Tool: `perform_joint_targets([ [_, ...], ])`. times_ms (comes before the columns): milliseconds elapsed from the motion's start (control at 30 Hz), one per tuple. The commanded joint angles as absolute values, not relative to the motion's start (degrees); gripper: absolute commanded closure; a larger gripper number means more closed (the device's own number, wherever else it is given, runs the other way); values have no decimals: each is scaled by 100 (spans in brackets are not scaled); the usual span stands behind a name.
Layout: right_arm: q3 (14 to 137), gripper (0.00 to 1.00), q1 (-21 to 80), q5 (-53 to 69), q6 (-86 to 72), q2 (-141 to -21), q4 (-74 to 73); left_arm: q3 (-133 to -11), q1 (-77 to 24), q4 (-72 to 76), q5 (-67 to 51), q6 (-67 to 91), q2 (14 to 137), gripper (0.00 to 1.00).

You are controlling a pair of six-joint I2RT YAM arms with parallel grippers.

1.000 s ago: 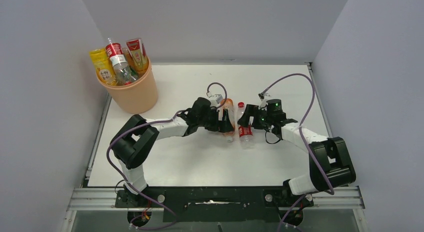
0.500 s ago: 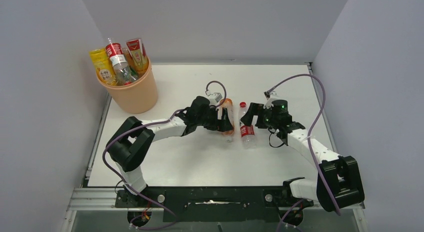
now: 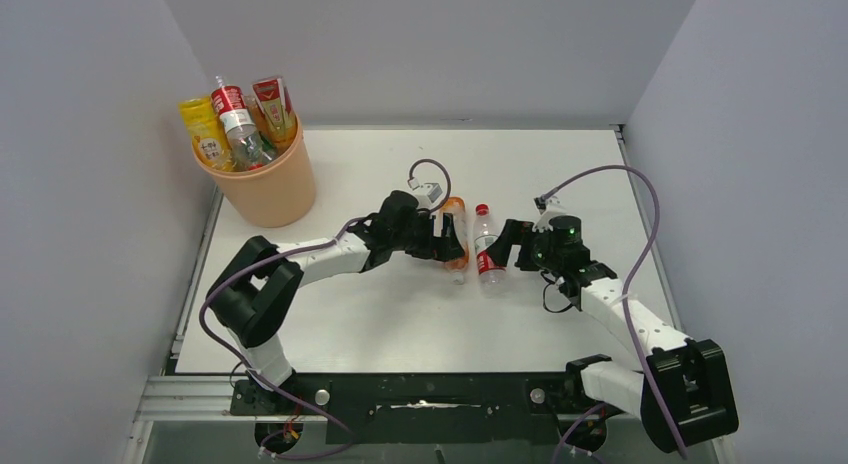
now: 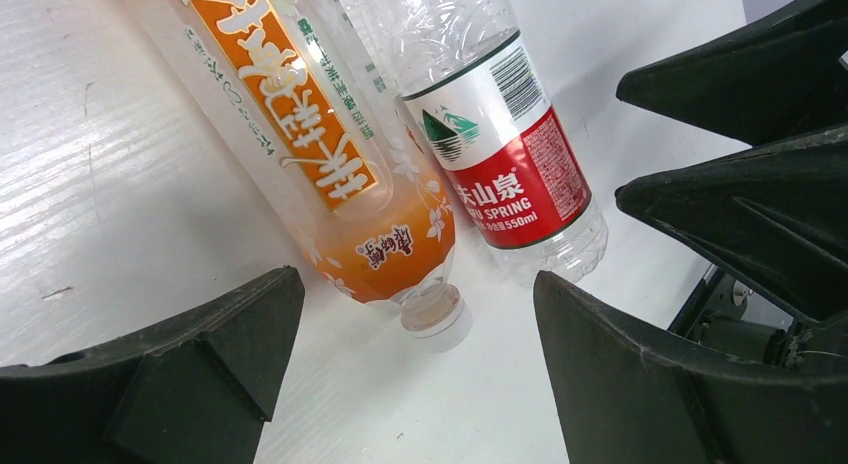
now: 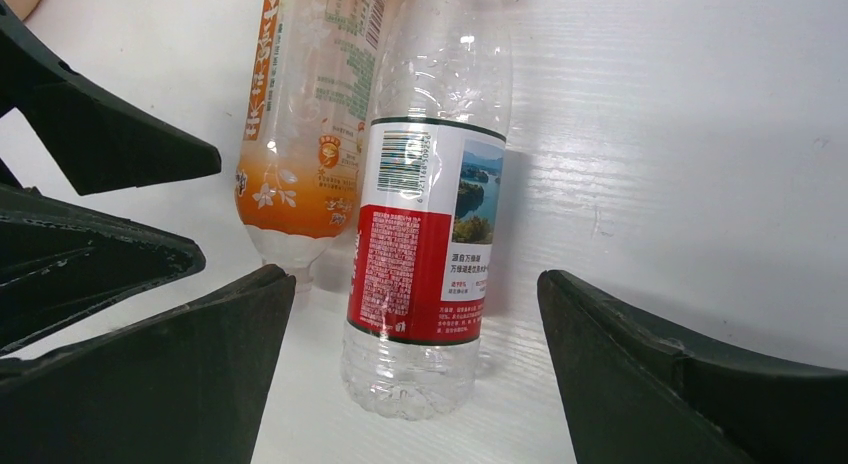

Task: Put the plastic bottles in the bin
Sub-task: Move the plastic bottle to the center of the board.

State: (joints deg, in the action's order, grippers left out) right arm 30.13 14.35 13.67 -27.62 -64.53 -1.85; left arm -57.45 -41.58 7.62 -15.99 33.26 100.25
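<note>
Two plastic bottles lie side by side mid-table. One has an orange label. The other is clear with a red label [image 3: 487, 252] [image 4: 505, 154] [image 5: 425, 234]. My left gripper [image 3: 449, 248] [image 4: 420, 384] is open, and the orange bottle's white cap end lies between its fingers. My right gripper [image 3: 506, 246] [image 5: 415, 384] is open around the base of the red-labelled bottle without touching it. The peach-orange bin [image 3: 270, 194] stands at the far left.
Several bottles [image 3: 235, 124] stick out of the bin's top. The two grippers face each other closely across the two bottles. Grey walls close in the table on the left, back and right.
My right arm has drawn back towards the right and near side, its gripper now higher beside the red-labelled bottle and opened wider. The left arm and both bottles have barely shifted.
</note>
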Motion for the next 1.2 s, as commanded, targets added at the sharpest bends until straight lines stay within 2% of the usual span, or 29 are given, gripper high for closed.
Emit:
perform_joint_targets([
  [0,2976,2,1436,1232,-2795,-6230,227,-5897,-4175,831,-1487,3234,9687,13],
  [600,2984,2,1481,1496,-2890,-5919,81,-5749,-4172,914,-1476,3212,9703,13],
  [1167,2352,2,1541,1749,-3301,-5451,211,-5849,-4166,778,-1455,3146,9658,13],
])
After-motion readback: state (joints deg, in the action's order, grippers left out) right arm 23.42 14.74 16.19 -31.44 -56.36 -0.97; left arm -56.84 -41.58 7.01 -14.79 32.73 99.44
